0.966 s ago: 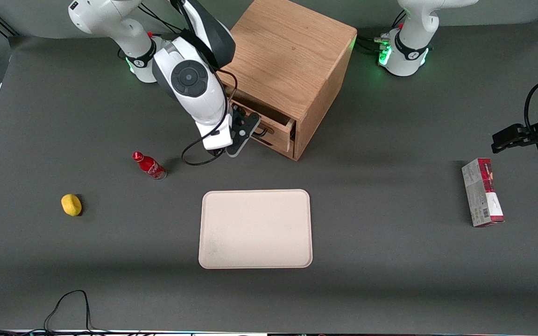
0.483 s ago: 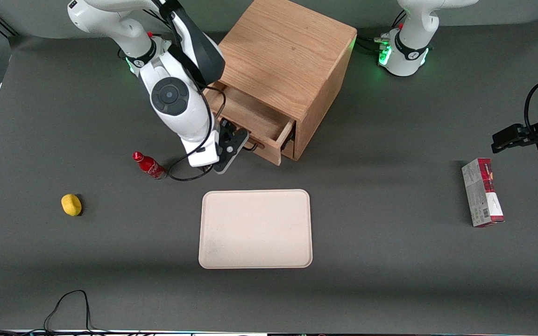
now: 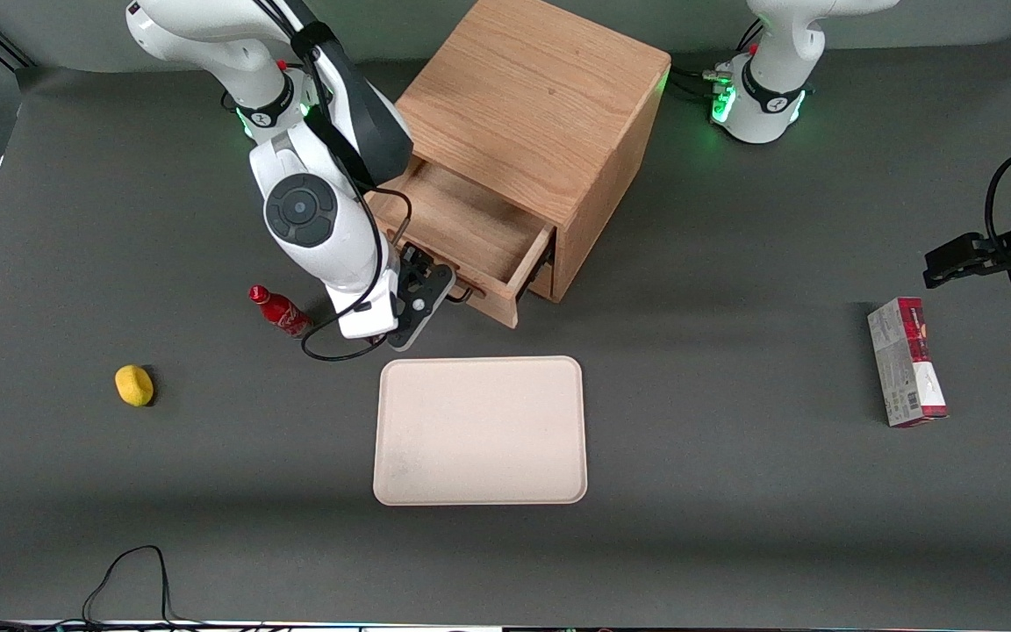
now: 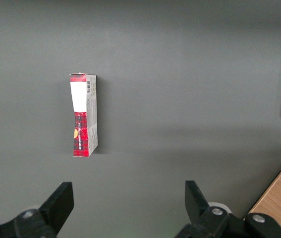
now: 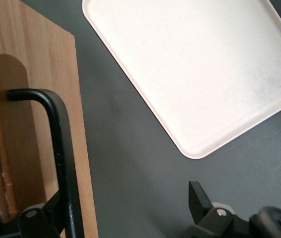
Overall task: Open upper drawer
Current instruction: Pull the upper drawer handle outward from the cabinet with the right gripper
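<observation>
The light oak cabinet [image 3: 541, 105] stands at the back of the table. Its upper drawer [image 3: 462, 224] is pulled well out toward the front camera, and the shallow wooden tray inside shows bare wood. My right gripper [image 3: 440, 291] is at the drawer front, at the dark bar handle [image 3: 463, 295]. In the right wrist view the handle [image 5: 61, 148] runs along the wood front [image 5: 36, 74] and lies against one finger. The other finger [image 5: 198, 198] stands far off it over the grey table, so the gripper [image 5: 128, 208] is open. The upper drawer hides the lower drawer.
A cream tray [image 3: 479, 430] lies just nearer the front camera than the drawer front. A red bottle [image 3: 280, 310] lies beside the working arm, and a yellow object [image 3: 134, 385] lies further toward its end. A red and grey box [image 3: 906, 362] lies toward the parked arm's end.
The upper drawer has slid steadily further out of the cabinet toward the front camera. My gripper and forearm moved the same way, staying at the handle.
</observation>
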Controlling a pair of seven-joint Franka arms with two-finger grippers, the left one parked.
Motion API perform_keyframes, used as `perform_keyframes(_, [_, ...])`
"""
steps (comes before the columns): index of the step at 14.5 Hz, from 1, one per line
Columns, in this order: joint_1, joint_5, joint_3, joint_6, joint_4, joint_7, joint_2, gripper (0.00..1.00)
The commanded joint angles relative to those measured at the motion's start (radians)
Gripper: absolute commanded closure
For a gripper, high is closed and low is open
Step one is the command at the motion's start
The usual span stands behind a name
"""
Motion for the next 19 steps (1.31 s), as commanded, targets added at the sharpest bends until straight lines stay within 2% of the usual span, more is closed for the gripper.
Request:
perform_keyframes(1, [-0.041, -0.006, 0.002, -0.069, 0.112, -0.021, 0.059, 0.00])
perform_keyframes(19, [-0.139, -0.013, 0.002, -0.081, 0.204, -0.031, 0.133, 0.00])
